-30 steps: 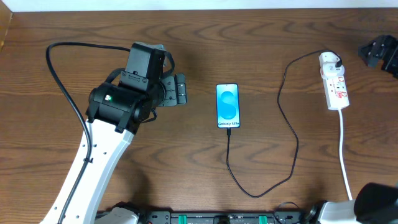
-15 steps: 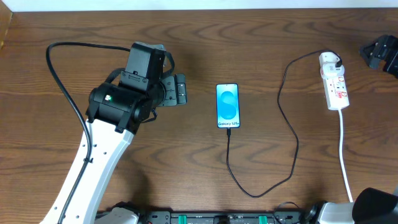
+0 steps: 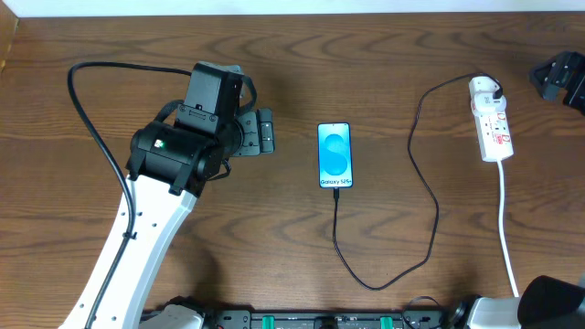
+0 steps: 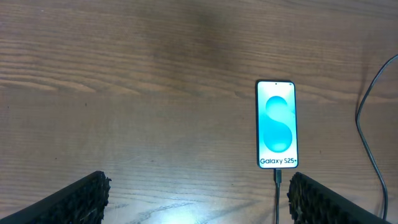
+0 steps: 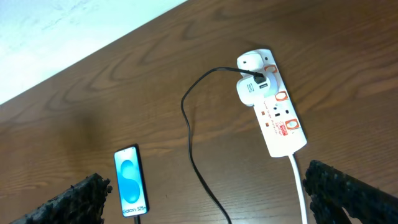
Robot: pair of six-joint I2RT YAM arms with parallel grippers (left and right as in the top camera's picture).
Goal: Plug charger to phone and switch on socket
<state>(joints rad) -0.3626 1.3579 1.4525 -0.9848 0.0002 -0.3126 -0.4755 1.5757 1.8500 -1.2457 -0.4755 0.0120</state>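
Note:
The phone [image 3: 335,154] lies flat mid-table, its blue screen lit, and also shows in the left wrist view [image 4: 276,124] and the right wrist view [image 5: 130,189]. The black charger cable [image 3: 430,196] runs from the phone's bottom edge, where its plug tip [image 4: 278,177] sits in the port, loops forward and rises to the white socket [image 3: 492,119], which also shows in the right wrist view [image 5: 277,112]. My left gripper [image 3: 265,132] is open and empty left of the phone [image 4: 198,186]. My right gripper [image 5: 202,186] is open and empty, high above the table.
The socket's white cord [image 3: 505,219] runs toward the front edge. My right gripper hovers at the far right back. The left arm's black cable [image 3: 87,100] arcs over the left side. Part of the right arm [image 3: 553,297] shows at the front right corner.
The dark part of the right arm at the front right corner has sunk slightly toward the frame edge. The left arm, phone, cable and socket have not moved.

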